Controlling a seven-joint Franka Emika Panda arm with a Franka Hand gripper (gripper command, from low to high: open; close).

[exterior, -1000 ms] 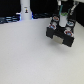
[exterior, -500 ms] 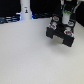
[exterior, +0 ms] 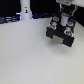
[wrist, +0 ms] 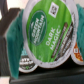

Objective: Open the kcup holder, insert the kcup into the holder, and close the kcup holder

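Note:
The kcup holder (exterior: pixel 60 35) is a black boxy block at the exterior view's upper right, with pale patches on its faces. My gripper (exterior: pixel 63 16) hangs right over its top, and its fingers are closed around a kcup. The wrist view is filled by a kcup (wrist: pixel 50 31), very close: a round green lid with a whitish rim and printed text, tilted and held between my teal-padded fingers (wrist: pixel 14 40). Parts of two more lids (wrist: pixel 24 64) (wrist: pixel 78 52) show beside it. Both fingers show clearly in the wrist view.
A white bottle-like post (exterior: pixel 24 10) with a dark mark stands at the back, toward the exterior view's left. The pale table surface (exterior: pixel 30 55) spreads in front of the holder. A dark strip with blue bits (exterior: pixel 10 19) runs along the table's far edge.

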